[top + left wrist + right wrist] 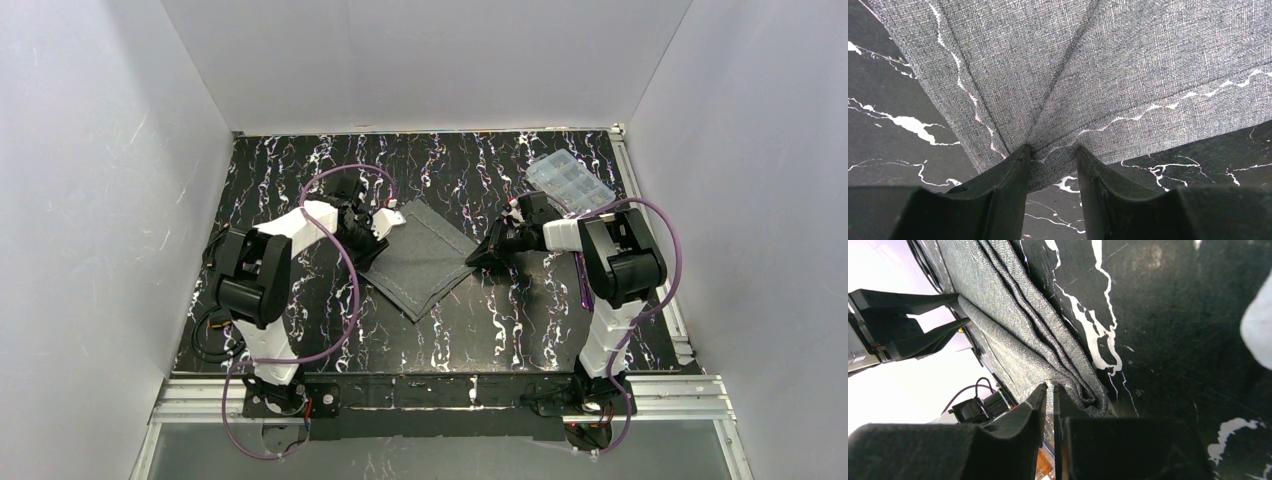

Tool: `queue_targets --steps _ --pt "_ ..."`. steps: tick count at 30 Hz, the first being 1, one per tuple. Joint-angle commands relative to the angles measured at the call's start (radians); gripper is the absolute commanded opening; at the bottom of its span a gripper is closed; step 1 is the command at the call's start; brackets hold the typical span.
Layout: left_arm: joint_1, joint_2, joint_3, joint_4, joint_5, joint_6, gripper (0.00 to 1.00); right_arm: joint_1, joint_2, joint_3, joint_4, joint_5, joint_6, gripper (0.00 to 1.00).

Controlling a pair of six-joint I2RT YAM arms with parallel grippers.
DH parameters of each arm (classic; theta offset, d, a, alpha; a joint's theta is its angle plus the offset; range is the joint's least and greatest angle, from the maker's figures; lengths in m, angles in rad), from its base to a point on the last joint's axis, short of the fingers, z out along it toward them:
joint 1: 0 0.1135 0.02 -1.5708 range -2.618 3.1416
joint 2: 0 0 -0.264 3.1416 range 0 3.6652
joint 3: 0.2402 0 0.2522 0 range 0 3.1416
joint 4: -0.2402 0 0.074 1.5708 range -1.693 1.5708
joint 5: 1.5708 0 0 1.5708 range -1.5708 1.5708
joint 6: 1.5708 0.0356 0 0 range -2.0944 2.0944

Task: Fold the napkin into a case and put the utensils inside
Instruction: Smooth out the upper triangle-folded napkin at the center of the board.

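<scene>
Napkin: We see the dark grey napkin (420, 262) spread open as a square in a single layer. It lies on the table (500, 322), in the middle, with a thin light line of stitches along its edges.
Where it sits: It is between the left tool (378, 226) and the right tool (493, 250). One corner points to each of them.
Left tool: We see it at the napkin's left corner. In the left wrist view, its two black fingers (1013, 172) have that corner squeezed between them. Wrinkles spread out from that spot. It is clamped on the napkin.
Right tool: We see it at the napkin's right corner. In the right wrist view, its fingers sit very near each other with a thin edge of cloth pinched between them. It is clamped on the napkin too. That corner looks lifted a little off the table.
Cloth between them: In the right wrist view, the napkin runs from the right tool to the left tool at the far end, with long folds along it.
Table: It is black with white wiggly lines.
Box: We see a clear plastic box (570, 183) with little parts inside, at the far right of the table, well apart from the napkin.
</scene>
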Motion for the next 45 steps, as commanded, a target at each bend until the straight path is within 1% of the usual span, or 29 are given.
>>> queue_targets --steps 1,6,9,12,14,17,20,22,26,30,35,45 --pt "0.007 -0.058 -0.056 0.010 -0.023 0.034 0.37 -0.010 0.031 -0.007 0.012 0.040 -0.020 0.20" --pt "0.014 -0.078 -0.089 0.023 -0.032 0.040 0.37 -0.010 0.007 0.018 -0.040 0.078 -0.053 0.20" --pt "0.016 -0.111 -0.077 0.004 -0.019 0.030 0.37 -0.009 -0.023 0.033 -0.081 0.105 -0.075 0.22" --pt "0.020 -0.155 -0.029 -0.041 0.012 -0.010 0.39 -0.005 -0.082 0.046 -0.096 0.132 -0.080 0.29" --pt "0.025 -0.185 0.007 -0.067 0.036 -0.031 0.41 0.006 -0.135 0.058 -0.111 0.156 -0.079 0.36" --pt "0.030 -0.208 0.045 -0.104 0.052 -0.030 0.43 0.047 -0.214 0.081 -0.160 0.197 -0.089 0.40" --pt "0.043 -0.207 0.042 -0.122 0.036 0.015 0.43 0.114 -0.282 0.075 -0.189 0.242 -0.086 0.40" --pt "0.057 -0.194 0.022 -0.110 0.016 0.042 0.43 0.160 -0.298 0.052 -0.189 0.261 -0.073 0.40" --pt "0.081 -0.161 0.004 -0.077 0.012 0.048 0.42 0.189 -0.283 -0.001 -0.115 0.241 -0.029 0.40" --pt "0.084 -0.123 -0.003 -0.033 0.007 0.026 0.41 0.189 -0.233 0.009 -0.069 0.206 -0.004 0.39" --pt "0.085 -0.074 -0.020 0.001 -0.008 0.020 0.41 0.189 -0.177 0.016 -0.050 0.193 0.006 0.37" --pt "0.102 -0.066 -0.093 0.056 -0.065 0.061 0.40 0.189 -0.124 -0.022 -0.036 0.199 0.008 0.35"
